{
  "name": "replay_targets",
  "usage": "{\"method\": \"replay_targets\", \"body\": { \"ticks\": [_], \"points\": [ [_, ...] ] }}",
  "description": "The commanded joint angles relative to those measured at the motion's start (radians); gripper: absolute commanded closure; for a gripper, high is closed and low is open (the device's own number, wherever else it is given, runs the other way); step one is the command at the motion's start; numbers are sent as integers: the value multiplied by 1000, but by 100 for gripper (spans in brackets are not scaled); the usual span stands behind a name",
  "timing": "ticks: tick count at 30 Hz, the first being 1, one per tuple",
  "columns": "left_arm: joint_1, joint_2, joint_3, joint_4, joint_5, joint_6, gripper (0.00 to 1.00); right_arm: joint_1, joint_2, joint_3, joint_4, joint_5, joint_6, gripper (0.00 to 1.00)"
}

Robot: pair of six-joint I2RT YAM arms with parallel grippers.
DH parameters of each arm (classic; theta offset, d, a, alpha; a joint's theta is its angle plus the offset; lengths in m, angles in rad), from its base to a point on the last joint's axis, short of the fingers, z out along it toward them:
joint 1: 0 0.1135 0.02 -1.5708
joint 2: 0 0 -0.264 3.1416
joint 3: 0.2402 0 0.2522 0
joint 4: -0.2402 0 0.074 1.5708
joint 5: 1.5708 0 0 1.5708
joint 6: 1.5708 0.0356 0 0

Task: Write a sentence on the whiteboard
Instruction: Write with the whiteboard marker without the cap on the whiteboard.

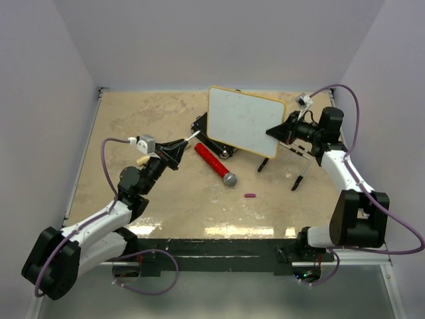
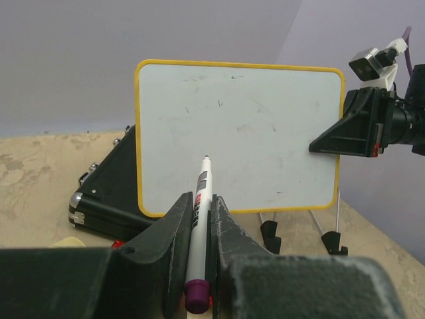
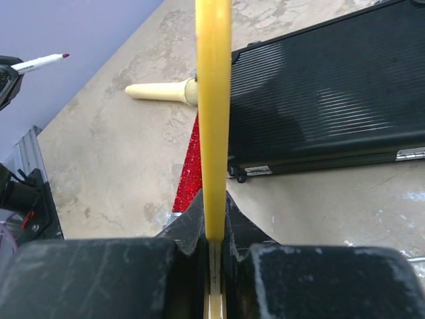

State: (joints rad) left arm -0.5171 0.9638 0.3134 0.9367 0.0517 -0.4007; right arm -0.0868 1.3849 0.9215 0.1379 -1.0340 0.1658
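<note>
- Top external view puts the whiteboard [image 1: 242,119] upright at the far middle of the table [image 1: 155,195], its lower left corner over the black case [image 1: 201,126].
- I see the right gripper [image 1: 279,131] clamped on the board's right edge. In the right wrist view the yellow rim runs straight down between its closed jaws.
- My left gripper [image 2: 202,212] is closed tight around the marker [image 2: 199,226] at mid-barrel. The bare tip points at the board's lower middle.
- I judge the board light, thin and stiff, with a glossy face.
- It is pinched at one edge only, so pen pressure towards the left side would lever it around that grip. I'd press lightly.
- I judge the marker barrel smooth and slim, so it could slide back in the jaws if pushed hard.
- No sentence shows on the face, only faint smudges.
- Hard to judge: the gap between the tip and the board, since the left wrist looks along the pen.
- The right wrist sees the board edge-on, so its face is hidden there.
- I cannot tell whether the black clip feet [image 2: 269,236] touch the table.
</note>
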Motion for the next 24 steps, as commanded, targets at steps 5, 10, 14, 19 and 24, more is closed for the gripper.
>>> {"method": "replay_targets", "body": {
  "ticks": [5, 10, 14, 19, 24],
  "points": [
    [26, 104, 87, 137, 88, -6, 100, -14, -15, 76, 16, 49, -101, 100],
    [42, 199, 133, 180, 115, -12, 100, -14, -10, 74, -81, 55, -228, 100],
    [58, 294, 193, 227, 128, -15, 100, -16, -3, 74, -104, 42, -253, 100],
    [75, 452, 323, 264, 154, -7, 100, -14, 9, 77, -113, 26, -250, 100],
    [77, 601, 450, 277, 155, 3, 100, -14, 20, 77, -109, 14, -235, 100]
  ]
}}
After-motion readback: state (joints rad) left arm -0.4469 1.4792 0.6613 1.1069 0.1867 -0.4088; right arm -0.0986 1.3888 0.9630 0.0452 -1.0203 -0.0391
